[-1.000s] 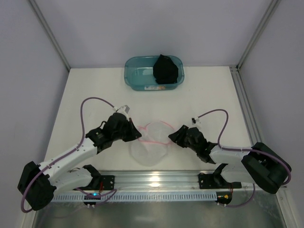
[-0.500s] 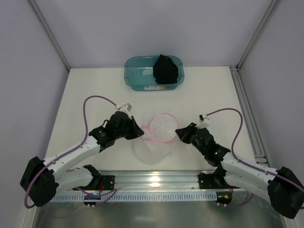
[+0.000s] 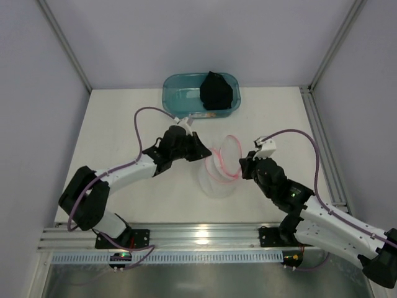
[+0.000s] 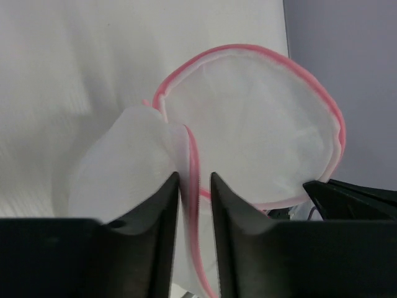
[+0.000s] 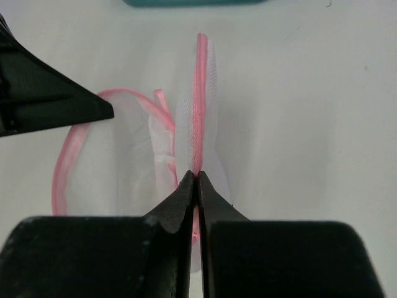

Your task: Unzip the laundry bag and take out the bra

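Observation:
The laundry bag (image 3: 222, 166), a white mesh pouch with a pink rim, is held up off the table between both grippers, its round lid standing open. My left gripper (image 3: 205, 153) is opening around the bag's pink rim and mesh (image 4: 193, 180). My right gripper (image 3: 243, 167) is shut on the bag's pink rim (image 5: 198, 124) from the other side. The bra (image 3: 216, 90), a black fabric lump, lies in the right half of the teal tub (image 3: 177, 99) at the back of the table, apart from the bag.
The teal translucent tub stands at the far edge of the table, near the back wall. Metal frame posts run along both sides. A metal rail with the arm bases (image 3: 198, 239) lies at the near edge.
Both grippers have carried the bag up, right and toward the tub. The bag has been raised off the table, its lid standing more upright. The left arm has moved a little to the right and toward the tub.

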You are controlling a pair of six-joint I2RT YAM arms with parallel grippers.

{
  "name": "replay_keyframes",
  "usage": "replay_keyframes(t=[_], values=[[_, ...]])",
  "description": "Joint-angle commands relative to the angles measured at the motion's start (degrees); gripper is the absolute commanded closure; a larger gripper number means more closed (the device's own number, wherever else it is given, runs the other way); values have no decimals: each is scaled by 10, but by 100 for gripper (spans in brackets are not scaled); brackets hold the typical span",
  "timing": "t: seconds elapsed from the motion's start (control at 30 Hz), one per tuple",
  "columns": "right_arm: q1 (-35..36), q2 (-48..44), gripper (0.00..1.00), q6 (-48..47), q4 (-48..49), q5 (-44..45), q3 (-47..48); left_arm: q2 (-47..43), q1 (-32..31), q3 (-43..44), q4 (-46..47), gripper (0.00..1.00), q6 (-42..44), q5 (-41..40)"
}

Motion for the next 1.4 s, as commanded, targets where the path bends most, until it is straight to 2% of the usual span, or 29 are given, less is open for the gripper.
replay_keyframes(t=[0.0, 0.1, 0.13, 0.17, 0.27, 0.5, 0.77, 1.07, 1.2, 1.37], values=[[23, 20, 96, -66, -62, 106, 33, 16, 9, 33, 74, 66, -12, 36], [38, 39, 96, -84, -74, 149, 49, 10, 14, 25, 79, 27, -22, 24], [41, 43, 96, -96, -75, 156, 53, 4, 15, 20, 76, 7, -25, 15], [48, 48, 96, -103, -74, 161, 61, -3, 17, 14, 70, 1, -27, 0], [62, 74, 96, -122, -76, 200, 77, -44, 20, -16, 54, 1, -34, -40], [116, 118, 96, -210, -33, 277, 96, -187, 23, -90, -57, 1, -49, -145], [200, 207, 96, -337, 43, 409, 111, -372, 26, -129, -202, 0, -49, -203], [313, 217, 96, -392, 70, 330, 86, -442, 27, -135, -283, 1, -43, -229], [364, 226, 96, -354, 22, 257, 92, -455, 27, -134, -298, 1, -42, -238], [413, 296, 96, -295, -33, 178, 114, -467, 27, -128, -309, 1, -41, -243]])
